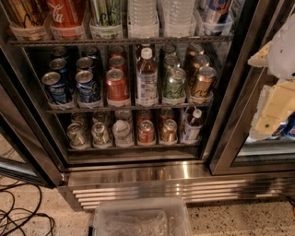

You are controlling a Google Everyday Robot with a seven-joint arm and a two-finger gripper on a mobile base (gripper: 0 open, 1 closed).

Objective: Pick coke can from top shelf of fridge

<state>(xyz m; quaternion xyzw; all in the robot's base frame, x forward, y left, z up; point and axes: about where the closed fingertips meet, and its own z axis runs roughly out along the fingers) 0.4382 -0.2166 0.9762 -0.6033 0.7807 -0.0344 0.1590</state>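
The coke can [67, 14], red with white script, stands on the top shelf [120, 41] in a clear tray, second from the left; its top is cut off by the frame's upper edge. The fridge [175, 186] has its left section open to view. My gripper [263, 87] is at the far right, in front of the dark door frame, well right of and below the coke can. Its cream fingers [276, 108] stand apart with nothing between them.
On the top shelf a gold can [25, 14], a pale green can [105, 14] and water bottles [143, 16] flank the coke can. Lower racks hold blue cans [55, 85], a red can [116, 85] and a bottle [146, 76]. A clear plastic bin [140, 219] and cables [18, 212] lie on the floor.
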